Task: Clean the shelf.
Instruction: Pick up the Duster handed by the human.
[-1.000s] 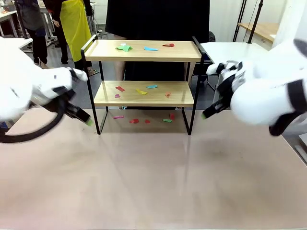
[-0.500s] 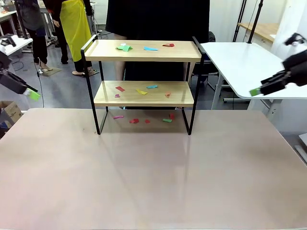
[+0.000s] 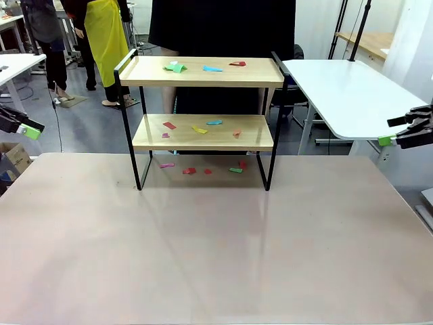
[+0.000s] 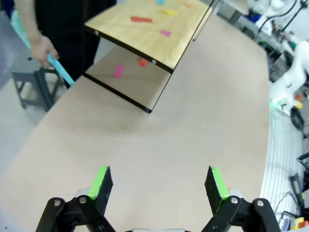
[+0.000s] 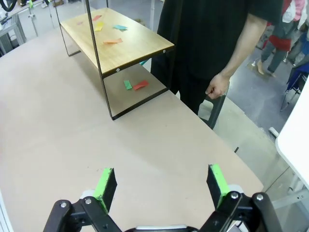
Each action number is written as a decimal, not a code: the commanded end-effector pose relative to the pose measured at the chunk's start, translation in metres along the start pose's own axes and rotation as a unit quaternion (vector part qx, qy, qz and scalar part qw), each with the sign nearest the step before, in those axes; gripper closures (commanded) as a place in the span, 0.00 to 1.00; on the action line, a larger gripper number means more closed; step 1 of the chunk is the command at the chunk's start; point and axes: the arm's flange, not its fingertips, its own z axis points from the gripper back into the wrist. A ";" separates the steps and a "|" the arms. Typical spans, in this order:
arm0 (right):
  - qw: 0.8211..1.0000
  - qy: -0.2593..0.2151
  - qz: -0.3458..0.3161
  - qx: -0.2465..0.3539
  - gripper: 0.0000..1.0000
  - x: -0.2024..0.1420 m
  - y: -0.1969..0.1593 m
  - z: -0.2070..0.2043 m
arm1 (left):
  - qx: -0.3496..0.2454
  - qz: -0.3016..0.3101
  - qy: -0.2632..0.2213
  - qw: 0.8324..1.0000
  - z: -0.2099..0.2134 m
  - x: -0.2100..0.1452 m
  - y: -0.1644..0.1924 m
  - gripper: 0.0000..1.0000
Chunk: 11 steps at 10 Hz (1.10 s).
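Two-tier shelf (image 3: pixel 203 80), pale wood, black metal

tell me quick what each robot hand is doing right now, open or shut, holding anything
left hand: open, holding nothing
right hand: open, holding nothing

Lab work hall.
Pale worktop (image 3: pixel 216 257) near; white table (image 3: pixel 338 88) and black stand poles (image 3: pixel 359 30) far right; people (image 3: pixel 103 34) standing far left; cardboard box (image 3: pixel 15 161) on grey floor (image 3: pixel 88 128).
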 end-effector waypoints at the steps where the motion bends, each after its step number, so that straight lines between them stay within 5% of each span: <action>1: 1.000 0.014 -0.005 -0.005 0.00 0.012 0.005 0.002 | -0.004 -0.006 0.010 1.000 0.006 0.008 -0.019 0.00; 3: 0.998 -0.035 -0.018 0.048 0.00 0.000 -0.040 0.002 | 0.000 -0.007 0.004 1.000 0.003 0.006 -0.006 0.00; 6: 0.985 -0.146 -0.038 0.083 0.00 -0.022 -0.108 0.015 | -0.051 -0.014 -0.098 0.994 0.022 -0.033 0.044 0.00; 11: 0.981 -0.183 -0.035 0.059 0.00 -0.057 -0.153 -0.001 | -0.040 -0.084 -0.206 0.974 0.014 -0.047 0.098 0.00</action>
